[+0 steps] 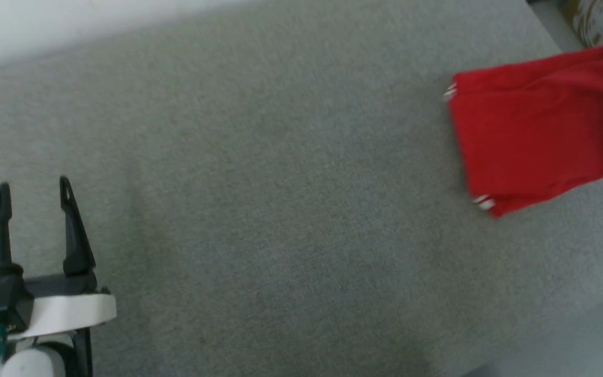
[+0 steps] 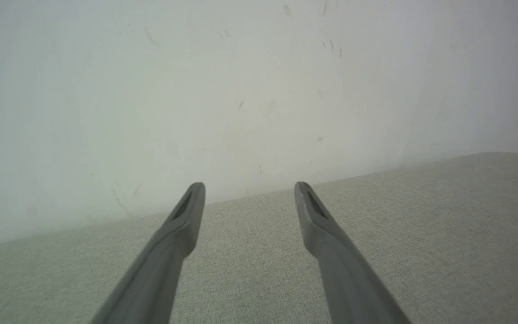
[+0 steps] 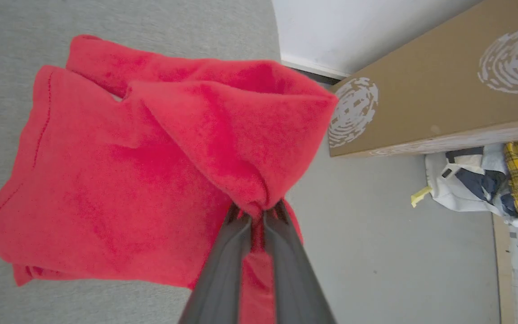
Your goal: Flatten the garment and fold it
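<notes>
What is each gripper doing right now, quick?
Left gripper: open, holding nothing.
Right gripper: closed, pinching a bunched fold of the red garment.

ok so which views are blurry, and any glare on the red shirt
Head view: soft all over, the garment smeared at its edges, no glare. Left wrist view: hazy and washed out, the left gripper out of focus close up. Right wrist view: even light, the red oversaturated, the right gripper blurred near the lens.
</notes>
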